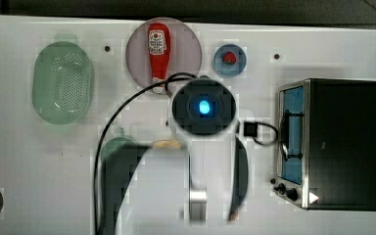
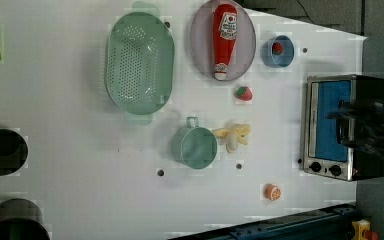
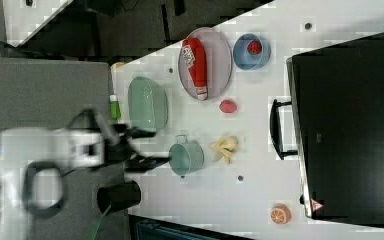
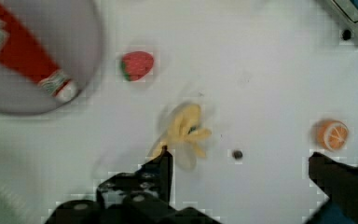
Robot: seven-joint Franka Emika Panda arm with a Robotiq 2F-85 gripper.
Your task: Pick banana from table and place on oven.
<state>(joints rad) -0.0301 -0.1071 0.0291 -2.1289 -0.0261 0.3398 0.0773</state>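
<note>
A dark floor [image 3: 130,30] surrounds the work surface, with a grey panel [image 3: 45,90] alongside.

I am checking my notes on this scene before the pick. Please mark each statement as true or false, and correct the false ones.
1. The banana lies on the table, beside the green cup. True.
2. The ketchup bottle stands upright on the table. False: it lies flat on a round grey plate.
3. The end effector is open and holds nothing. True.
4. The banana is already on the oven. False: the oven's black top is bare.
5. A strawberry sits in the blue bowl. True.
6. The orange slice is in the green colander. False: it lies on the table.
</note>
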